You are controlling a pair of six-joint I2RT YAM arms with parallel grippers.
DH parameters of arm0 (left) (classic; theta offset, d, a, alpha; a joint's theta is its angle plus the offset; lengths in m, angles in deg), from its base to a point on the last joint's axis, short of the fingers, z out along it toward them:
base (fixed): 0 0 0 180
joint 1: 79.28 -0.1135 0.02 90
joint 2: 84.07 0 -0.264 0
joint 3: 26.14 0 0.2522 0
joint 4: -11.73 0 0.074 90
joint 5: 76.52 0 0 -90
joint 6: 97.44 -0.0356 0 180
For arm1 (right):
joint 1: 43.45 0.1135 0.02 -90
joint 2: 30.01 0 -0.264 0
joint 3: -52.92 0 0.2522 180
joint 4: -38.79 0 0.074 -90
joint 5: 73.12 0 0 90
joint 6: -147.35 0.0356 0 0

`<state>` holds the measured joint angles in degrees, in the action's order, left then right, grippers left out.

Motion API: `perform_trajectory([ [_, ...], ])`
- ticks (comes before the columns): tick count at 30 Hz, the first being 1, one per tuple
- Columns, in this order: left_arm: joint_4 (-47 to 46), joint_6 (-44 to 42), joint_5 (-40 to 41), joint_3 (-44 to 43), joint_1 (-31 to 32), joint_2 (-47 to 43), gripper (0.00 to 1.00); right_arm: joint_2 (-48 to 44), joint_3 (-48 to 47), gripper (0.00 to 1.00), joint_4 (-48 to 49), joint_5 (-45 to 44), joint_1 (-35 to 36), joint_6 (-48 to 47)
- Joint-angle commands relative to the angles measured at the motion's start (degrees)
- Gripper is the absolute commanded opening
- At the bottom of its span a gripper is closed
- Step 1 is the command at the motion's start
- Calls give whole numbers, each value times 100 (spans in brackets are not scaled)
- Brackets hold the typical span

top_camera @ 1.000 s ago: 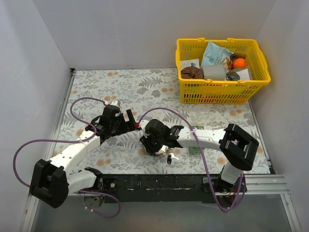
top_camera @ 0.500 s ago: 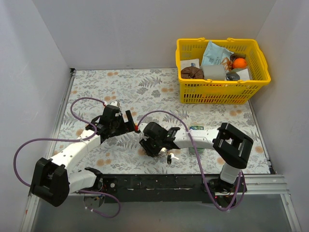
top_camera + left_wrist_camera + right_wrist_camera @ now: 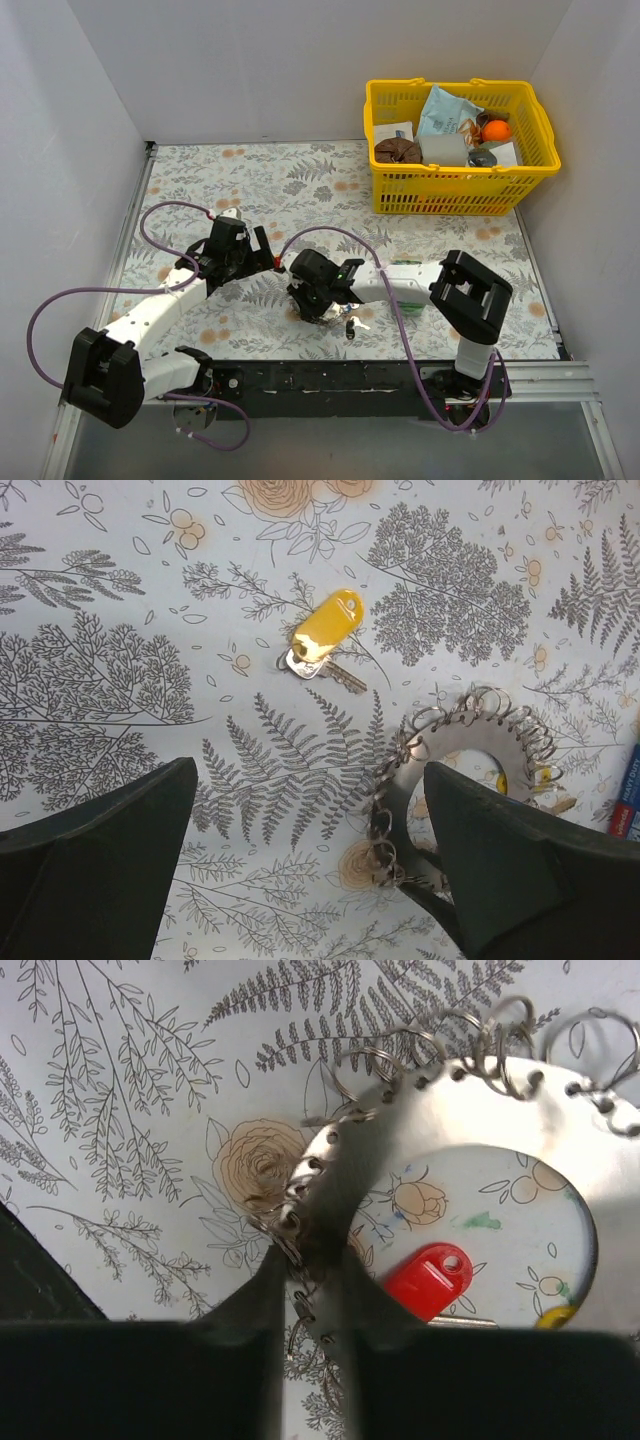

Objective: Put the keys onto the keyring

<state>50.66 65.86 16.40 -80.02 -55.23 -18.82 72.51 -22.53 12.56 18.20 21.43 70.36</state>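
The keyring (image 3: 470,1125) is a flat, shiny metal crescent with several small wire loops along its edge. My right gripper (image 3: 312,1260) is shut on its left side, low over the floral cloth; in the top view the gripper (image 3: 315,303) is at centre front. A red-headed key (image 3: 430,1278) lies inside the crescent. My left gripper (image 3: 310,800) is open and empty above the cloth, with the keyring (image 3: 470,735) by its right finger. A yellow-headed key (image 3: 325,630) lies flat beyond it. A black-headed key (image 3: 349,328) lies near the front edge.
A yellow basket (image 3: 450,190) with a blue-green packet (image 3: 445,110), an orange ball and other items stands at the back right. White walls close the left, back and right. Purple cables loop over the cloth beside both arms.
The right arm's elbow has swung left and its gripper has lowered slightly, still on the keyring. The left gripper has drawn back a little to the left.
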Motion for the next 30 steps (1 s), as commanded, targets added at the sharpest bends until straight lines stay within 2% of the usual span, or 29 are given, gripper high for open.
perform_trajectory([
  [1,-205,88,-380,-163,152,-118,98,260,-379,1,175,624,148,-678],
  [9,-223,123,-362,-128,152,-109,98,163,-633,1,386,588,148,-572],
  [20,-21,299,402,-145,152,-539,98,-179,-467,2,386,202,139,-475],
  [25,41,431,815,-172,161,-1031,98,-531,-379,8,473,114,130,-449],
  [30,129,510,1105,-216,161,-1471,98,-637,-352,25,482,158,69,-440],
])
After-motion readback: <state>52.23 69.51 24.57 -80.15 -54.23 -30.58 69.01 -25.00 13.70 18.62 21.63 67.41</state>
